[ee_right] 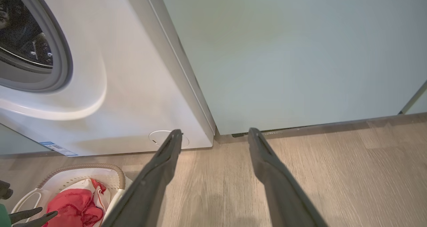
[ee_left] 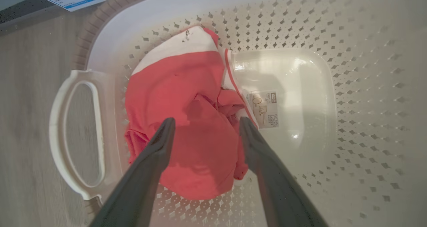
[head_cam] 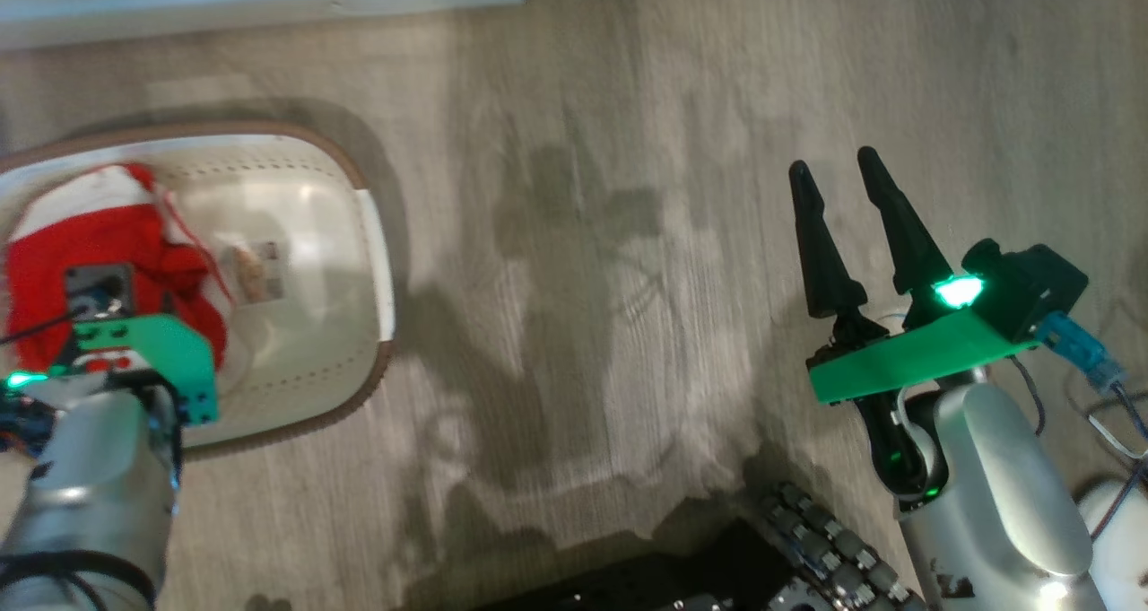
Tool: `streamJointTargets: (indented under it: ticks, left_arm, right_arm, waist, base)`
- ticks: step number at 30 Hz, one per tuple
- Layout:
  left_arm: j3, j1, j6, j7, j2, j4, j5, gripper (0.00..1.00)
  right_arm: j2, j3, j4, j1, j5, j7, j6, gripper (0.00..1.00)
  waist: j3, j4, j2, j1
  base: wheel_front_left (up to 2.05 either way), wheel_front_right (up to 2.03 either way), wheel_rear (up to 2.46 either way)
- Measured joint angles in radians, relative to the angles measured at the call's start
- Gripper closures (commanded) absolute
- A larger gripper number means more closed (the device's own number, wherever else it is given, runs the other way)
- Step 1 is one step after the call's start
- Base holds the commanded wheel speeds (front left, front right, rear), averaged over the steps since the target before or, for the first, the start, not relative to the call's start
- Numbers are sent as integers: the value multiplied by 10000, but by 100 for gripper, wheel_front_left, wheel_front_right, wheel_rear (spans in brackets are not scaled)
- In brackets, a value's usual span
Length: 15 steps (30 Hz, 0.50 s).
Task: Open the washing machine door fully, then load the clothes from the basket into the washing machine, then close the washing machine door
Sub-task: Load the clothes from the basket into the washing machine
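Note:
The cream basket [head_cam: 377,261] stands on the floor at the left, and the red clothes [head_cam: 108,234] lie bunched at one end of it. My left gripper [ee_left: 205,123] hangs open just above the clothes [ee_left: 186,97], both fingertips over the heap, holding nothing. My right gripper [head_cam: 839,176] is open over bare floor at the right. The washing machine [ee_right: 126,87] shows its grey gasket and dark drum. The washing machine door is out of view.
A pale teal cabinet [ee_right: 300,53] stands right of the washer. Wood-look floor [head_cam: 583,234] spreads between the basket and my right arm. My dark wheeled base [head_cam: 789,557] is at the bottom edge. A sticker [ee_left: 265,108] lies on the basket's bottom.

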<state>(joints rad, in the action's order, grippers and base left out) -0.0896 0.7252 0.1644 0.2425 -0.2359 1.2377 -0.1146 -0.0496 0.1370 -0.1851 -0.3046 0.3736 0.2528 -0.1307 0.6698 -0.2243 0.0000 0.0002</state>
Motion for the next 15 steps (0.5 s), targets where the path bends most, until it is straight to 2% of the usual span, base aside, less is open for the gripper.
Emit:
streamJointTargets:
  ticks: [8, 15]
  left_arm:
    - [290, 573, 249, -1101, -548, 422, -270, 0]
    - [209, 895, 431, -1549, -1016, 474, -328, 0]
  right_arm:
    - [2, 291, 82, -158, 351, 2, 0, 0]
    - [2, 466, 199, -523, 514, 23, 0, 0]
  waist:
    - [911, -635, 0, -1]
    - [1518, -985, 0, -1]
  base:
    - [0, 0, 0]
    - [0, 0, 0]
